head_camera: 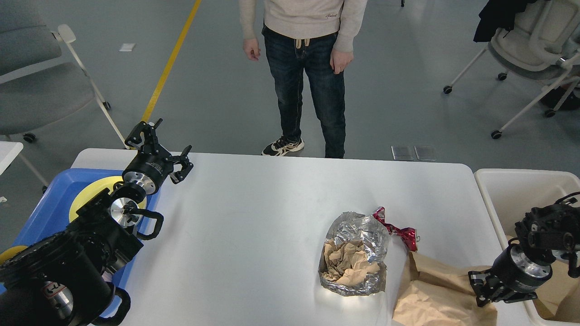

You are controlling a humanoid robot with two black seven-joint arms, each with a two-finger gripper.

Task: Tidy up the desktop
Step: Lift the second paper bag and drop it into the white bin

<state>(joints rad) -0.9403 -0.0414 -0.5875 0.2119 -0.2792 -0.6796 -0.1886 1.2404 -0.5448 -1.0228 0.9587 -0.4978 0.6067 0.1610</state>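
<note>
1. Head view, setting: grey floor with a yellow line; a person in a beige sweater and dark jeans (302, 68) stands beyond the far edge.
2. Large white rectangular desktop with rounded corners (253, 217): fills the middle of the view, smooth and matte. Blue plastic tray (50, 208) at its left end, cream-white plastic bin (512, 190) just off its right end.
3. Crumpled brown paper bag (435, 294): near right corner, long axis running left to right, touching the right gripper's left side.
4. Right gripper (491, 290): on the bag's right end; closed, holding it. Far the nearer arm.
5. Silver foil bag stuffed with brown paper (355, 253), red foil wrapper (398, 231): just left of the bag.
6. Left gripper (161, 147): fingers spread, empty, well apart at far left.
</note>
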